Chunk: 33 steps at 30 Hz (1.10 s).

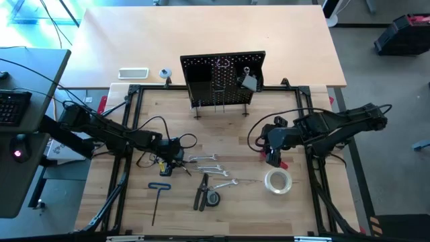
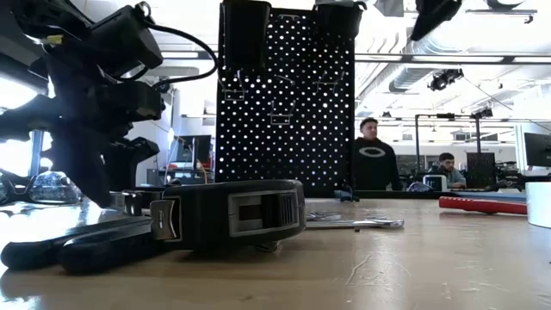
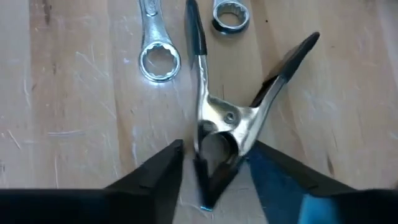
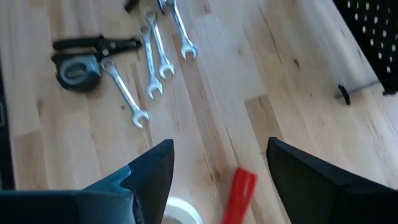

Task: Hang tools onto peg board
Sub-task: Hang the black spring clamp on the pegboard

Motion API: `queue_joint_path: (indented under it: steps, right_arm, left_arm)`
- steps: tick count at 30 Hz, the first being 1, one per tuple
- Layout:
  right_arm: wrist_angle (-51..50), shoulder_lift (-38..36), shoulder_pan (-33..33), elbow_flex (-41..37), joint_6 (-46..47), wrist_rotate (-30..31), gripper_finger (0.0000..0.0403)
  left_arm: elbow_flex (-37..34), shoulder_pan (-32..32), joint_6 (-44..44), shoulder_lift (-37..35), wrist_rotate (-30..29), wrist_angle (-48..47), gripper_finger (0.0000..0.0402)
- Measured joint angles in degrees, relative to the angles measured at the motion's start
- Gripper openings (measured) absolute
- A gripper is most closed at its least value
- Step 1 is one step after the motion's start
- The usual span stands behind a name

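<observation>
A metal spring clamp [image 3: 227, 118] with black-tipped handles lies flat on the wooden table. My left gripper [image 3: 217, 168] is low over it and open, one finger on each side of the clamp's jaw end [image 3: 208, 186]. Silver wrenches [image 1: 216, 172], pliers [image 1: 201, 195], a tape measure [image 1: 213, 199] and a T-handle hex key [image 1: 158, 198] lie nearby. My right gripper [image 4: 217, 174] hangs open above the table at the right, over a red-handled tool [image 4: 239, 193] and beside a clear tape roll [image 1: 277, 181]. The peg board [image 1: 223, 79] stands upright at the table's far edge. My left gripper comes down slanting from the table's left, its fingers flanking the clamp's jaw end. Bare wood shows between one finger [image 3: 165, 171] and the clamp. The other finger [image 3: 270, 165] stands right beside the clamp; I cannot tell whether it touches.
A black metal frame [image 1: 127, 134] borders the work area. A white slab [image 1: 133, 72] and a small roll [image 1: 164, 74] lie on the far table behind the board. Safety glasses [image 2: 43, 188] sit at the left. One person stands and another sits in the room beyond.
</observation>
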Motion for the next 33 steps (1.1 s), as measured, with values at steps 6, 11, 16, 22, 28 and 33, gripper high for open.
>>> queue_joint_path:
  steps: [6,11,16,22,28,33]
  right_arm:
    - [5.17,0.00,0.00,0.00,0.00,0.74,0.0250]
    - [6.47,0.02,-0.02,0.00,0.00,2.53,0.0250]
    - [6.44,0.04,-0.02,0.00,0.06,2.80,0.0250]
    - [6.92,0.94,-0.17,0.00,0.29,2.21,0.0250]
    - [10.32,4.09,-2.13,0.00,0.40,-2.80,0.0250]
    - [12.93,7.54,-4.61,0.00,-1.31,-7.36,0.0250]
  left_arm:
    - [0.00,-0.01,0.46,0.00,0.70,-0.23,0.0076]
    - [0.02,-0.03,0.46,-0.80,1.51,-1.81,0.0071]
    - [0.81,-0.07,0.85,-2.48,0.63,-5.70,0.0073]
    - [4.11,-0.07,3.29,-3.47,-0.49,-8.55,0.0072]
    - [8.32,-0.05,7.43,-3.45,-3.56,-12.16,0.0072]
    - [12.58,-0.03,11.58,-3.45,-6.58,-14.69,0.0072]
